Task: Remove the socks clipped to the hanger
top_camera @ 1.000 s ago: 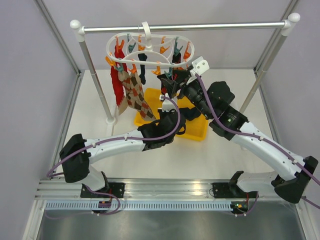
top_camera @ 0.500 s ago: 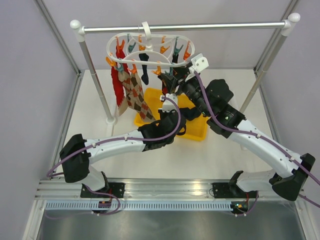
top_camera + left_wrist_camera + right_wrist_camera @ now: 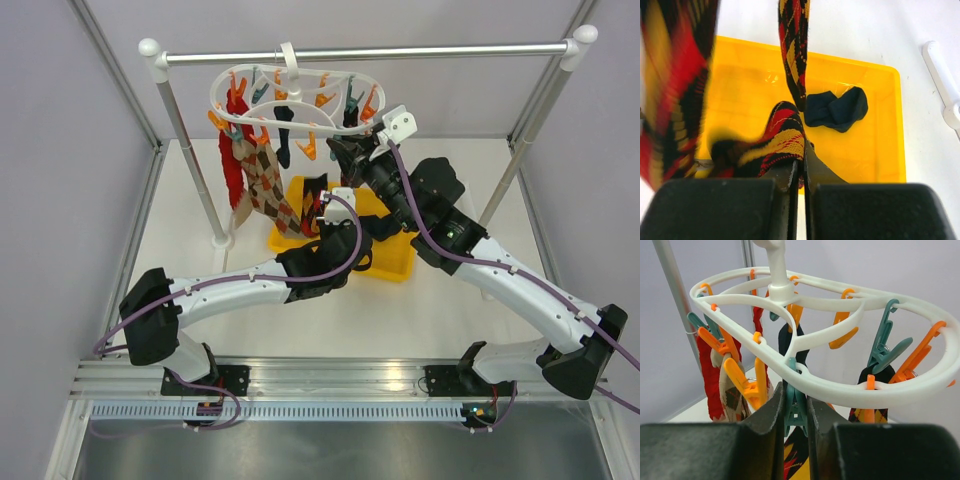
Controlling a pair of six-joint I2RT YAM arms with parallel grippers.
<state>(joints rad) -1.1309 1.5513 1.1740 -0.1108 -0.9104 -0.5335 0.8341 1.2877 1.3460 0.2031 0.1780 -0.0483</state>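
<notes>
The left gripper (image 3: 801,167) is nearly closed, pinching a fold of a red, yellow and black argyle sock (image 3: 775,137) above the yellow tray (image 3: 880,150), where a navy sock (image 3: 837,107) lies. The right gripper (image 3: 793,400) squeezes a teal peg (image 3: 791,412) on the near rim of the white hanger (image 3: 840,385). The sock looks light, limp and stretchy, so bunched fabric probably gives the best hold. Other socks (image 3: 250,175) hang at the left.

One white clip hanger (image 3: 780,290), one silver rail (image 3: 450,50), one yellow bin (image 3: 880,125) holding one dark navy sock (image 3: 836,107), and about six socks (image 3: 232,165) hanging clipped, though overlapping fabric leaves that count uncertain.
</notes>
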